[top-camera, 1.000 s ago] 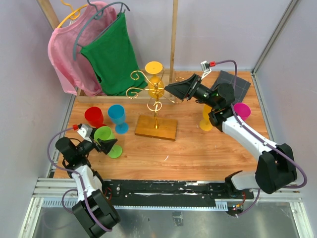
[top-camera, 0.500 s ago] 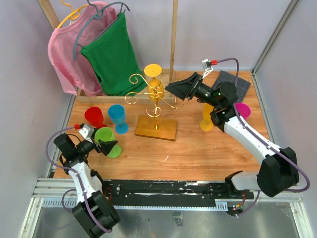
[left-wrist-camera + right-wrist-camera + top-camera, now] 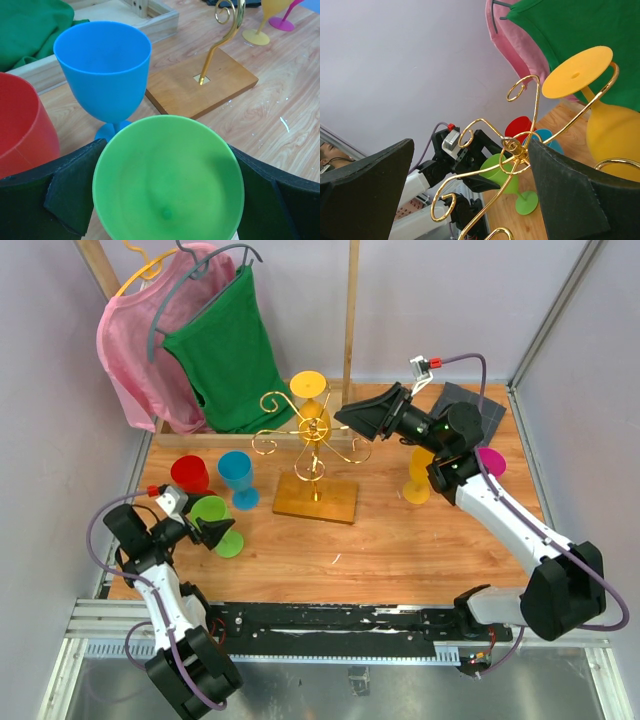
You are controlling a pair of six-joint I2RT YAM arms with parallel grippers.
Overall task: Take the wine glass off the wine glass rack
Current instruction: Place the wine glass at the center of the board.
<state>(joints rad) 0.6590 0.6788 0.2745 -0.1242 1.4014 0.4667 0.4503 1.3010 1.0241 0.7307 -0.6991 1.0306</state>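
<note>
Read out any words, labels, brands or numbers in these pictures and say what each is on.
No text can be read in any view.
The wine glass rack, yellow wine glass, green shirt and green cup are plain.
The red tab, upper right in the top view, is too small to tell.

Six wine glasses (image 3: 237,476) (two yellow), one wine glass rack (image 3: 316,498), two shirts (image 3: 226,355)

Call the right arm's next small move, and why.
Likely ease the open right pincer up and back from the yellow wine glass: it hangs upside down on the gold rack, and the pincer is empty, not lined up with it.
</note>
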